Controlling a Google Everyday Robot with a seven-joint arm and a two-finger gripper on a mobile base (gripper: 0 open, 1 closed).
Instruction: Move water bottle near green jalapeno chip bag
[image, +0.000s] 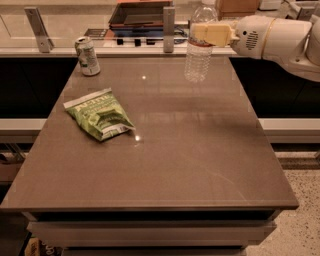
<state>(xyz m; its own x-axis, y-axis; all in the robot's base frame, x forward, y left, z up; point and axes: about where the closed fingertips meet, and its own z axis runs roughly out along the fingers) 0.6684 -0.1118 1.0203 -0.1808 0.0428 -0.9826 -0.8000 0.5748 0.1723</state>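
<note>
the water bottle (198, 62) stands upright over the far right part of the table (200, 170), near its back edge. its white cap is cut off by the top of the view. whether its base rests on the table or hangs just above it, i cannot tell. the gripper (202, 34) reaches in from the right on a white arm (280, 36), level with the bottle's shoulder. its pale yellow jaws are closed around the upper part of the bottle, above the label band, and hold it.

the green jalapeno chip bag (100, 119) lies flat and crumpled on the left side of the table, about midway between front and back, well apart from the bottle. a green-white drink can (87, 49) stands upright at the far left corner, beyond the bag. behind the table's back edge, a metal post (169, 22) stands just left of the bottle.
</note>
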